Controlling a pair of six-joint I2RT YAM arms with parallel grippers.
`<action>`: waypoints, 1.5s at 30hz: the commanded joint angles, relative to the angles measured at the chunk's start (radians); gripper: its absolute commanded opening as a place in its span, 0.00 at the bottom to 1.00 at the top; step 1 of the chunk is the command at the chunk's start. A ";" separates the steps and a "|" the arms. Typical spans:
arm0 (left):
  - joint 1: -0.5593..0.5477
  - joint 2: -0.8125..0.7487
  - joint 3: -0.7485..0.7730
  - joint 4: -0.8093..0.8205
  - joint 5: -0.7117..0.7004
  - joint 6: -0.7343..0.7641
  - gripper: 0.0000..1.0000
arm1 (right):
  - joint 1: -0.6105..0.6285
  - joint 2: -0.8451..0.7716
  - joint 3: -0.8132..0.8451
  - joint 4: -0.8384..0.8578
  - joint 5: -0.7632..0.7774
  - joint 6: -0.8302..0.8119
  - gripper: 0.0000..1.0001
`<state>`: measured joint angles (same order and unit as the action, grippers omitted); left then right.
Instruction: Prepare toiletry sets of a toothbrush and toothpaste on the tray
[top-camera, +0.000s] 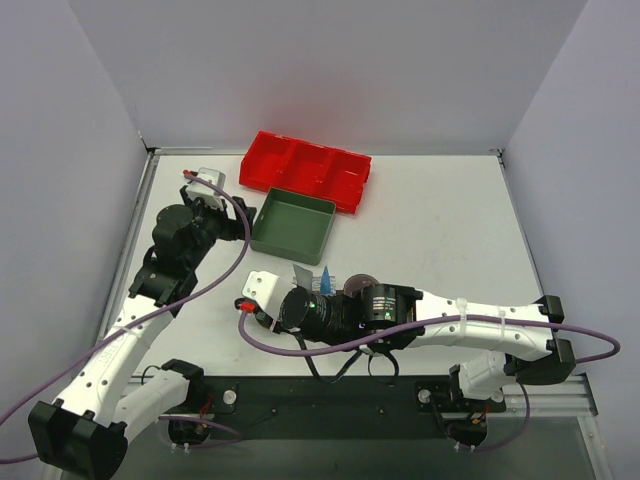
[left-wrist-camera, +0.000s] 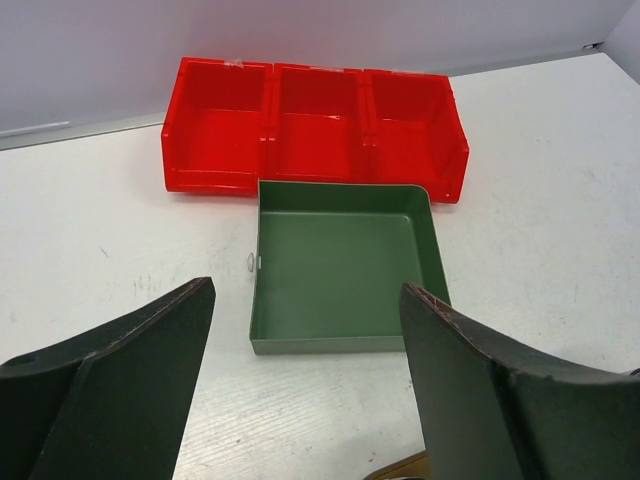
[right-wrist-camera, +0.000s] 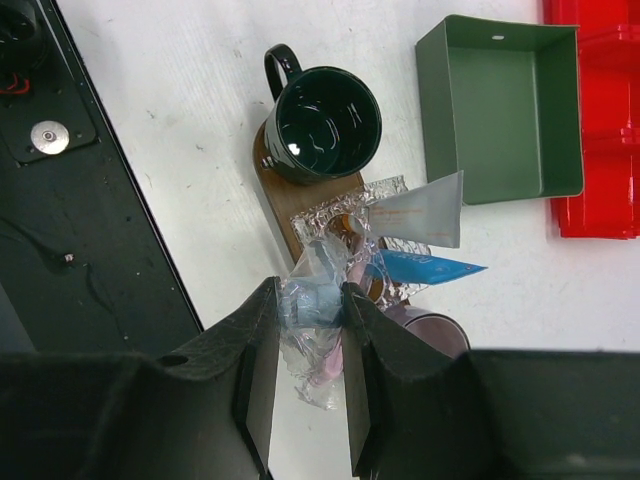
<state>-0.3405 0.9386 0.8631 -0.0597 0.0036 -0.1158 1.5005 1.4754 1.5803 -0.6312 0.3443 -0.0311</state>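
The blue tube (right-wrist-camera: 425, 268) lies over the tray (right-wrist-camera: 288, 200). Its long axis runs away from the right gripper (right-wrist-camera: 308, 296), with the flat crimped end toward the green box (right-wrist-camera: 500, 110). The white tube (right-wrist-camera: 420, 212) lies just beside it, pointing likewise. The right jaws are narrow, pinching a crinkled clear wrapper (right-wrist-camera: 320, 350). A dark mug (right-wrist-camera: 325, 125) stands on the tray's end. The left gripper (left-wrist-camera: 308, 290) hangs over the worktop (left-wrist-camera: 100, 230), jaws wide.

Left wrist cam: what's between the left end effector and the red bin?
The green square box, open-topped with nothing inside, sits between the left end effector and the red divided bin. The left wrist view shows it plainly.
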 joint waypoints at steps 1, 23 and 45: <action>0.003 -0.027 0.045 0.021 -0.004 0.005 0.85 | 0.007 0.017 0.029 0.005 0.053 -0.021 0.00; 0.001 -0.029 0.039 0.027 0.021 0.004 0.85 | 0.003 0.077 0.004 -0.002 0.097 -0.035 0.00; 0.001 -0.037 0.037 0.034 0.021 0.016 0.85 | -0.029 0.145 -0.075 0.060 0.114 -0.087 0.00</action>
<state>-0.3405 0.9211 0.8631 -0.0586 0.0196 -0.1108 1.4841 1.6348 1.5272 -0.5915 0.4313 -0.1070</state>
